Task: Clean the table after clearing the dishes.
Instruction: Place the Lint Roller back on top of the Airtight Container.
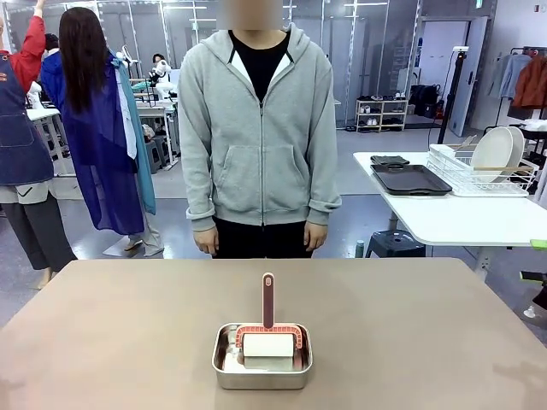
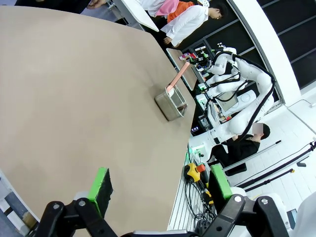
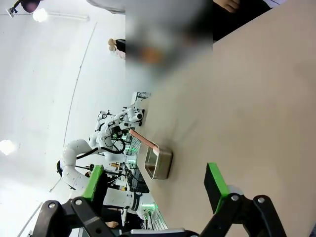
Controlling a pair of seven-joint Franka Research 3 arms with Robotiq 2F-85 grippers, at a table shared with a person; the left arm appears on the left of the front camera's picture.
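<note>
Pan (image 1: 261, 356) near table (image 1: 102, 342) front edge; surroundings bare.

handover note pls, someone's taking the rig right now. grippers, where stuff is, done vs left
Left gripper: open, holding nothing, off the table's near edge.
Right gripper: open, holding nothing, above the table.
Table: taupe top, no dishes on it. On it, near the robot's edge at centre, a square steel pan holds a lint roller, its pink handle pointing up.
Side table: a dark tray and white plates in a dish rack.
Person: stands at the far edge, hands down.
Done: dishes look cleared.
Left: pick up the roller and clean the tabletop; it is untouched in the pan.
</note>
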